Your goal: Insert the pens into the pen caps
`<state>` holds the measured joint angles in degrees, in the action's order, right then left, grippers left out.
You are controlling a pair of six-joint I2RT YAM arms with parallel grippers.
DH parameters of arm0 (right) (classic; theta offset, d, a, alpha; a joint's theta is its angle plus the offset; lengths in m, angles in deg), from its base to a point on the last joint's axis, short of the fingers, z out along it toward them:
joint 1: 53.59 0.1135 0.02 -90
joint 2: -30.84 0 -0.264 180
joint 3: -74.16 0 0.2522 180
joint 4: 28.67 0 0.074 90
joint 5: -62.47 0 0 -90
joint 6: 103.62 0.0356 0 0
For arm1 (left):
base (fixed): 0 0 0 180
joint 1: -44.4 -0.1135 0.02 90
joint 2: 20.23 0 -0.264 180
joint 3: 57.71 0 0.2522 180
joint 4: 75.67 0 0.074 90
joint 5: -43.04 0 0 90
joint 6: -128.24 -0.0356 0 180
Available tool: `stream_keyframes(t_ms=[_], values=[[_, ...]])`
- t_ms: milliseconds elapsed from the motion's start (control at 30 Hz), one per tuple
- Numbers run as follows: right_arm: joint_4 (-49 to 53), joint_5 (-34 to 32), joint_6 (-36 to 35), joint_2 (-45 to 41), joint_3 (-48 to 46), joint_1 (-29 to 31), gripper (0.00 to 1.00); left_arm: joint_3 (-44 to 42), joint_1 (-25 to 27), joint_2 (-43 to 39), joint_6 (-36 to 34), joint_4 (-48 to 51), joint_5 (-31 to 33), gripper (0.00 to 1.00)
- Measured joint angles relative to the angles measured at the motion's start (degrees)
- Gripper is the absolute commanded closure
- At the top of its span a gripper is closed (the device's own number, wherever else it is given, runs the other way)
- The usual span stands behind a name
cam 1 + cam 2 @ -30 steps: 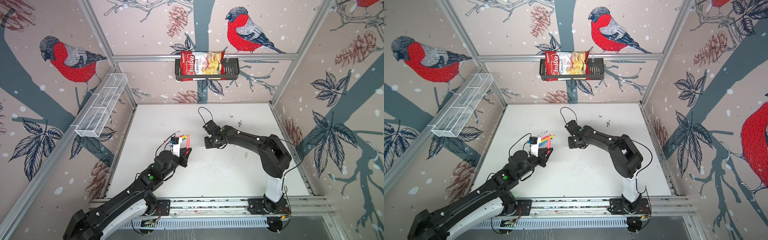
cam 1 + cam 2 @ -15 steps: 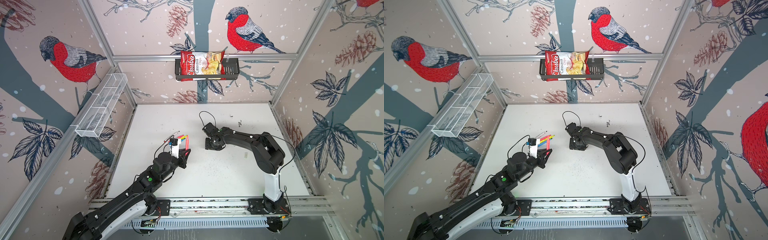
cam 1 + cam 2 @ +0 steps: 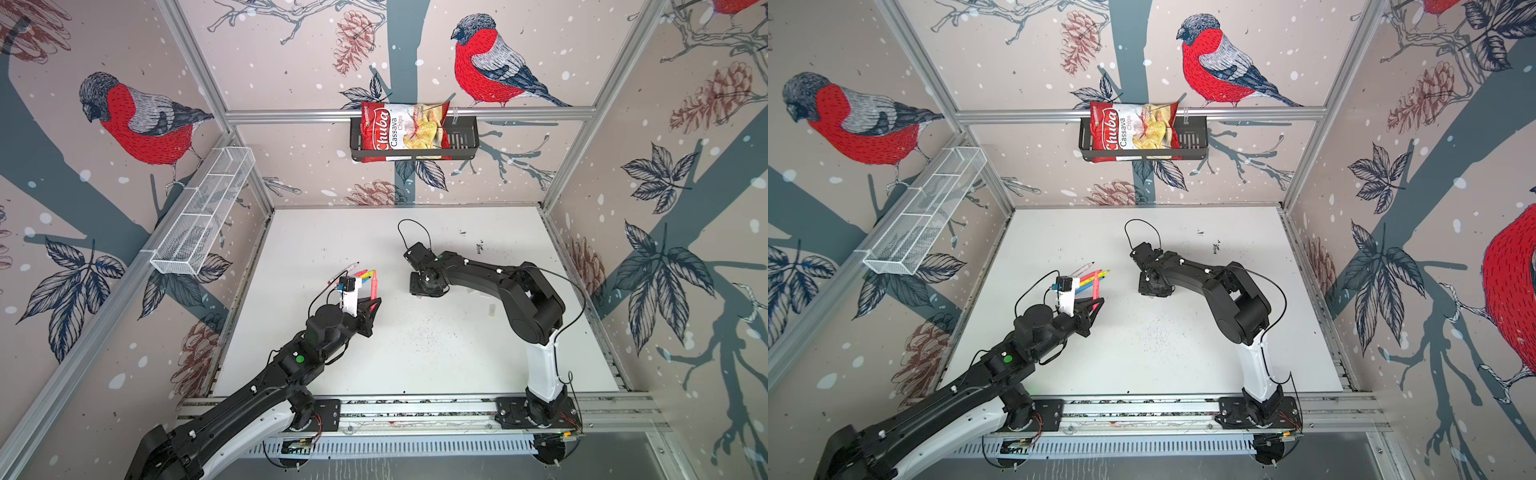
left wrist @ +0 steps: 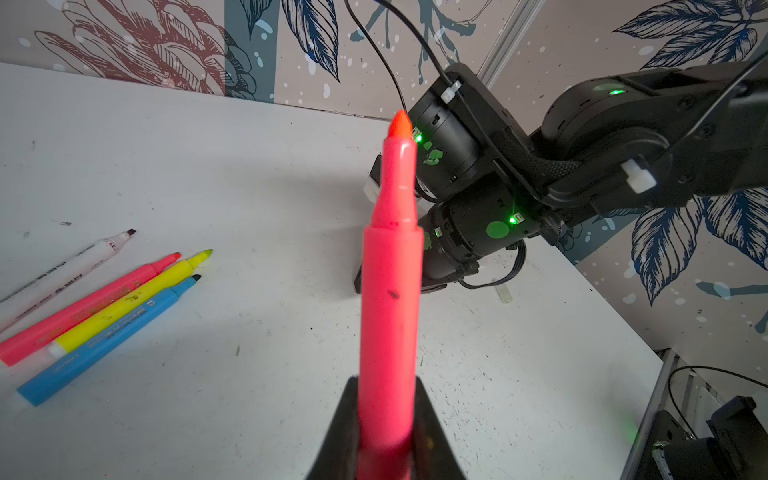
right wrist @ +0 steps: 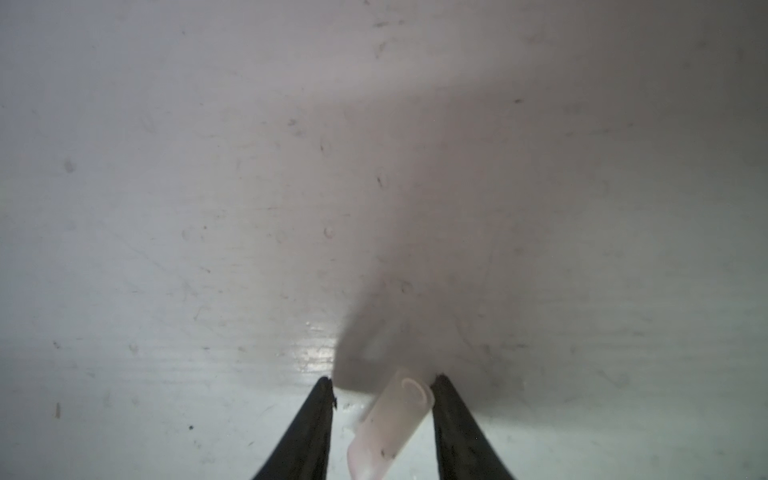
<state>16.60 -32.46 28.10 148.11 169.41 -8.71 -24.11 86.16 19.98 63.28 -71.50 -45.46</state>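
Left gripper (image 4: 386, 386) clamped on a pink pen (image 4: 388, 270); right gripper (image 5: 383, 379) part-open, a whitish cap (image 5: 390, 428) slanted between its jaws, not pinched.

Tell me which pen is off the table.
The pink pen clamped in the left gripper. The other four, white, pink, yellow and blue, lie side by side on the table.

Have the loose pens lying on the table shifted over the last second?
No. In both top views the loose pens lie fanned at the same spot as before, equally far from the left edge of the table.
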Motion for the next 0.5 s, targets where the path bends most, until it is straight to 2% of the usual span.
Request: stream_keyframes(t_ms=[267,500], values=[[-0.1,-0.8,-1.9,0.3,0.0,1.0,0.65,0.0,0.0,1.2,0.0,0.0,0.0,1.00],[0.1,1.2,-4.2,1.0,1.6,1.1,0.63,0.0,0.0,0.2,0.0,0.0,0.0,1.00]])
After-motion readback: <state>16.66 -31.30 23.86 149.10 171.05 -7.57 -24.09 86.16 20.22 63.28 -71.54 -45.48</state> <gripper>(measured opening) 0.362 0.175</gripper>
